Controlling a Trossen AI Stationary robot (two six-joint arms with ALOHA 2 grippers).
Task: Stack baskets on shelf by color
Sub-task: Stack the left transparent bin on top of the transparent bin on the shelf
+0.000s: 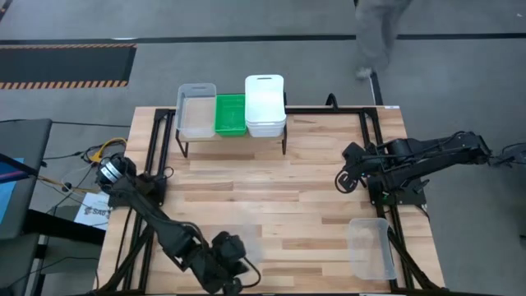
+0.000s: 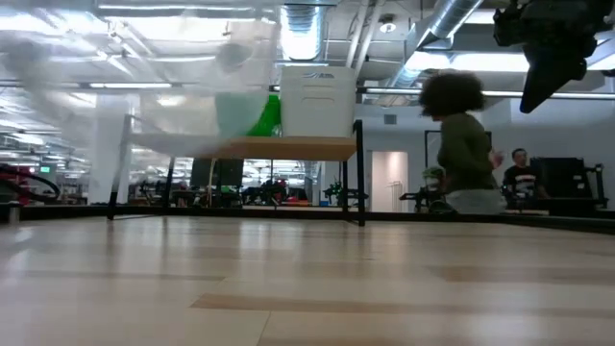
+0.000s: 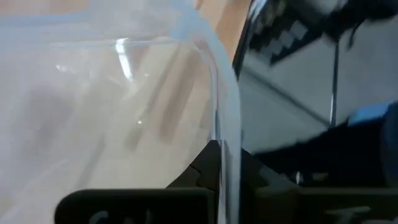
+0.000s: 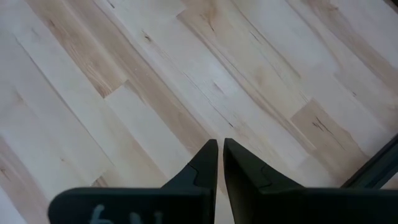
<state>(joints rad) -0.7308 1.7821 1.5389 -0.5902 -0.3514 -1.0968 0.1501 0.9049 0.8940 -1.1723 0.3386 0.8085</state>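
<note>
1. Clear basket [image 3: 112,106] fills the left wrist view, its wall pinched in the left claw [image 1: 234,271] near the front edge of the tabletop [image 1: 271,189]; in the low view it shows as a raised blur, so I judge it's off the wood.
2. Right claw [image 1: 343,181] hovers over bare planks at the right side, slightly open w/ nothing between its tips, well apart from everything.
3. Shelf [image 1: 233,138] sits at the far edge. On it: clear stack [image 1: 196,109] at left, green stack [image 1: 230,115] in the middle, white stack [image 1: 265,104] at right, all just beside each other.
4. Can't tell how many bins each stack holds; all look empty of other stuff.
5. One more clear basket [image 1: 370,247] lies on the tabletop at front right, also empty.
6. Step in hand, as I read it: carry the held bin to the clear stack. To do it well, keep it level, line up long side w/ the stack, lower straight down so it nests, don't nudge the green neighbour, then release.
7. Person [image 2: 463,144] in the room behind, not involved.
</note>
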